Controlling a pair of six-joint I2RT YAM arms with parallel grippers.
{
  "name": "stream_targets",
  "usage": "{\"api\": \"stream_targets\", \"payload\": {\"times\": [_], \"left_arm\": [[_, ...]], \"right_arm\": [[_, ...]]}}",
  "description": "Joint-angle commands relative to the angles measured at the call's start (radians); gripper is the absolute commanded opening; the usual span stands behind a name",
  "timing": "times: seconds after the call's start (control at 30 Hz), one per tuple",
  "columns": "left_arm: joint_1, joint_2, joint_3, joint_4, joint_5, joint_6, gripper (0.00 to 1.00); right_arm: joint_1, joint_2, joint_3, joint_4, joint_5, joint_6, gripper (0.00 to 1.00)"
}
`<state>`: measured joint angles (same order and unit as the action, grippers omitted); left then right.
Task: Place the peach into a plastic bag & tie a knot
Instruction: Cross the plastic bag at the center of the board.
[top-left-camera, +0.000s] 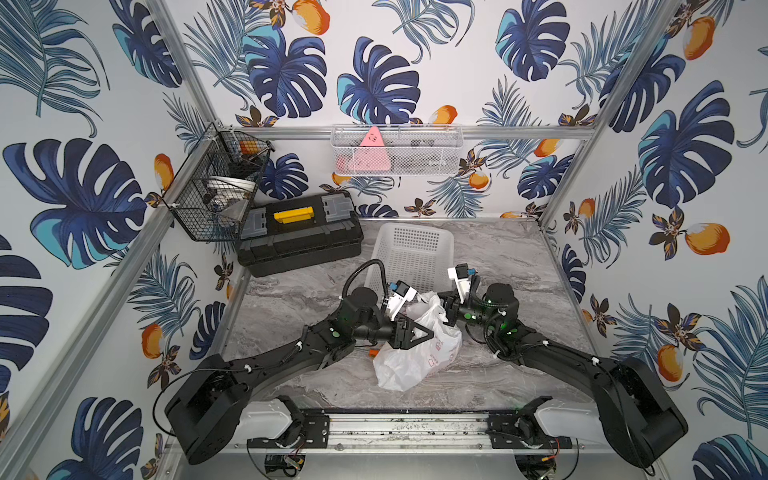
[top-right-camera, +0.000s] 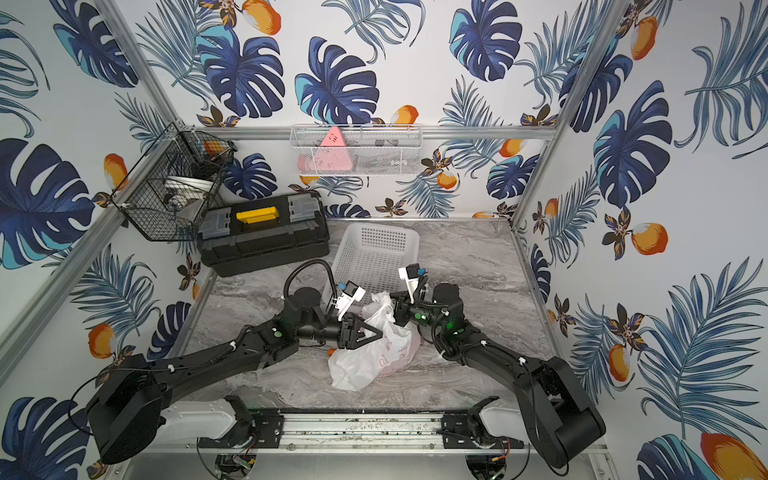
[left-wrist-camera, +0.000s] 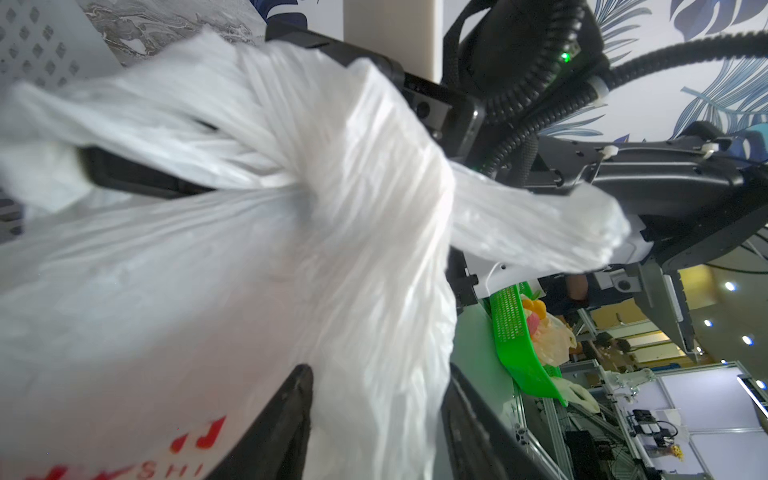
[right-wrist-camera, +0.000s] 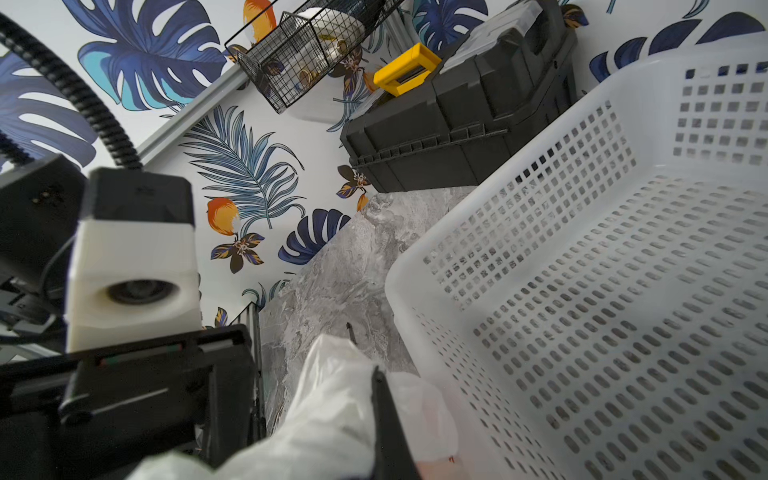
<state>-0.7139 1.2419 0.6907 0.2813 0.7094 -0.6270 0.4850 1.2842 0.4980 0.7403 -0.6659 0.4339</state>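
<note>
Left arm: reaches in from the rail (top-left-camera: 407, 428) at the front, elbow bent outward and forearm low over the table. The wrist is turned so the left gripper (top-left-camera: 430, 332) lies level and points toward the other arm.
Left jaws: part-way apart, with a broad fold of the plastic bag (top-left-camera: 415, 365) between them in the left wrist view. Whether they press on it I cannot tell.
Right arm: mirrors it from the other end of the rail, with the right gripper (top-left-camera: 445, 316) facing the left one across the top of the bag.
Right jaws: closed, with a strip of bag film pinched at the finger (right-wrist-camera: 384, 419).
Plastic bag: slumped on the table directly under and between both jaws, red print on its side.
Knot (left-wrist-camera: 361, 174): twisted handles bunched just ahead of the left jaws, one loose end running off toward the right arm.
Table (top-left-camera: 291, 299): grey marbled top beneath the jaws.
White basket (top-left-camera: 411, 249): perforated, just beyond both jaws.
Toolbox (top-left-camera: 299, 237): black with a yellow handle, farther off beyond the left jaws, against the back wall.
Wire basket (top-left-camera: 208, 195): black, hung on the frame past the toolbox.
Mesh rack (top-left-camera: 395, 149): white, on the back wall well beyond both jaws, with a pink triangle (top-left-camera: 370, 151) inside.
Walls: wallpaper of blue leaves and orange fruit on every side.
</note>
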Motion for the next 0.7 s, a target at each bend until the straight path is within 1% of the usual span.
{"api": "stream_targets", "payload": {"times": [0.0, 0.1, 0.23, 0.3, 0.37, 0.47, 0.53, 0.57, 0.67], "left_arm": [[0.016, -0.053, 0.052, -0.295, 0.017, 0.160, 0.54], [0.055, -0.070, 0.101, -0.476, 0.006, 0.234, 0.55], [0.120, -0.054, 0.216, -0.748, -0.015, 0.354, 0.55], [0.145, -0.079, 0.240, -0.790, 0.005, 0.388, 0.55], [0.171, -0.120, 0.228, -0.748, 0.027, 0.374, 0.55], [0.235, -0.153, 0.163, -0.550, 0.084, 0.275, 0.50], [0.248, -0.107, 0.159, -0.437, 0.114, 0.231, 0.43], [0.247, -0.078, 0.172, -0.410, 0.122, 0.233, 0.42], [0.244, -0.014, 0.197, -0.320, 0.140, 0.216, 0.44]], "right_arm": [[-0.004, 0.005, 0.005, 0.090, -0.058, 0.014, 0.00], [-0.003, 0.002, 0.008, 0.080, -0.058, 0.021, 0.00], [-0.003, -0.010, 0.023, 0.038, -0.052, 0.019, 0.00], [-0.003, -0.019, 0.031, 0.007, -0.041, 0.010, 0.00], [-0.003, -0.025, 0.035, -0.007, -0.043, 0.009, 0.00], [-0.004, -0.027, 0.051, -0.045, -0.068, 0.003, 0.00], [-0.003, -0.034, 0.057, -0.077, -0.080, -0.005, 0.00], [-0.003, -0.039, 0.060, -0.091, -0.087, -0.009, 0.00], [0.001, -0.054, 0.071, -0.143, -0.092, -0.017, 0.00]]}}
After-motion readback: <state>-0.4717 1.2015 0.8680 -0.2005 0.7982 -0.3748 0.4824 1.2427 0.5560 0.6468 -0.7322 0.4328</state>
